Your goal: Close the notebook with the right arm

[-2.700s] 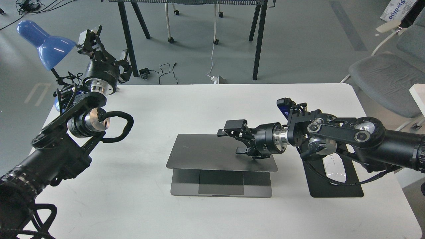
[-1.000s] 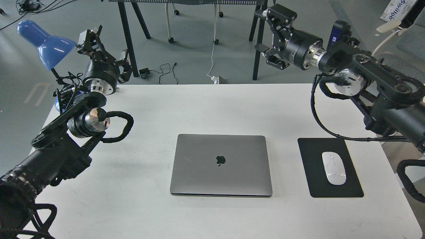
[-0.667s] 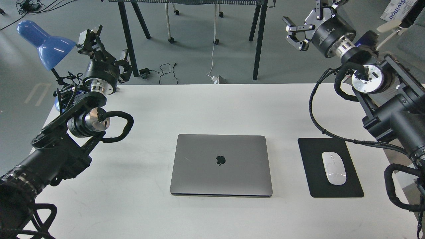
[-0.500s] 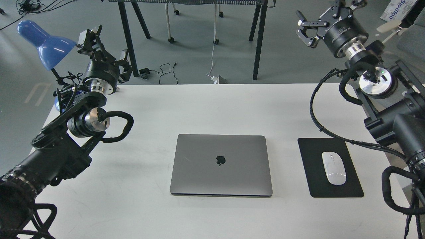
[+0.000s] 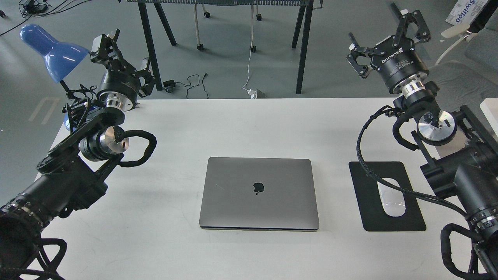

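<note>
The right arm's black two-finger gripper (image 5: 389,37), lettered "ROBOTIQ", is raised beyond the far right edge of the white table (image 5: 163,241) with its jaws spread wide and nothing between them. The slim space-grey metal notebook (image 5: 258,193) lies well apart from those jaws, below and to their left, flat on the table with its lid fully down and the dark apple logo facing up. Nearer the gripper, beneath its wrist, a flat black mouse pad (image 5: 365,212) sits just right of the notebook, not touching it, with a white mouse (image 5: 392,201) on it; the arm's braided black cable (image 5: 363,155) loops over the pad and the mouse. The left arm's black gripper (image 5: 111,48) is held up at the table's far left corner, well away from the notebook; its fingers stand wide apart. A blue desk lamp (image 5: 52,50) stands just left of it.
</note>
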